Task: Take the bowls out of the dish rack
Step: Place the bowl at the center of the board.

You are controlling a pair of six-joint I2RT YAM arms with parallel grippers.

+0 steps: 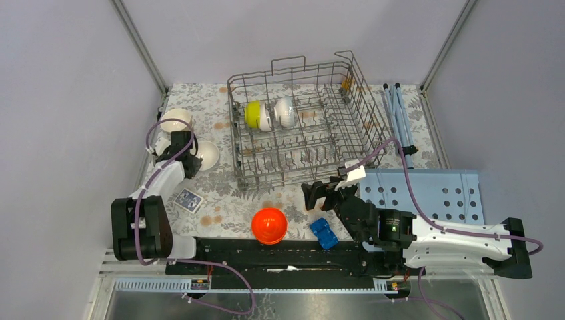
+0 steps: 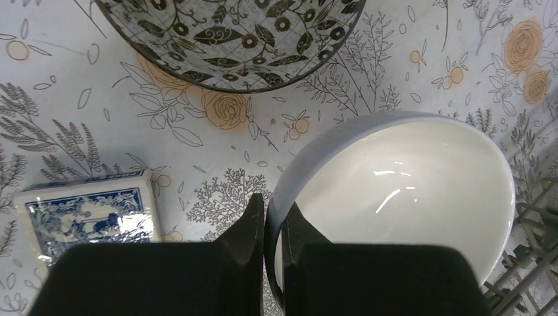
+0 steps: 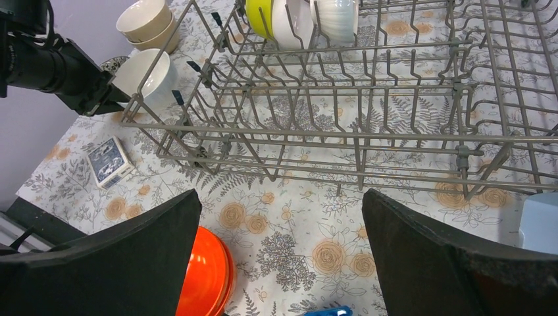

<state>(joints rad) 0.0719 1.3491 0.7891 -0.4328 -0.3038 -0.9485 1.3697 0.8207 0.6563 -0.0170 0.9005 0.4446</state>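
The grey wire dish rack (image 1: 303, 143) stands at the table's middle back. On edge between its tines are a yellow-green bowl (image 1: 252, 114) and white bowls (image 1: 286, 111); the right wrist view shows them at the rack's far end (image 3: 260, 14). My left gripper (image 2: 273, 217) is shut on the rim of a white bowl (image 2: 408, 184), one finger inside and one outside, just left of the rack (image 1: 208, 155). A patterned bowl (image 2: 230, 39) lies beyond it. Stacked beige bowls (image 1: 176, 120) sit further back. An orange bowl (image 1: 269, 225) rests upright in front. My right gripper (image 3: 279, 230) hangs open over the cloth before the rack, holding nothing.
A blue card box (image 1: 188, 200) lies near the left arm. A blue toy car (image 1: 325, 233) sits right of the orange bowl. A light-blue perforated board (image 1: 433, 193) lies at the right, and folded blue-white rods (image 1: 398, 117) lie beside the rack.
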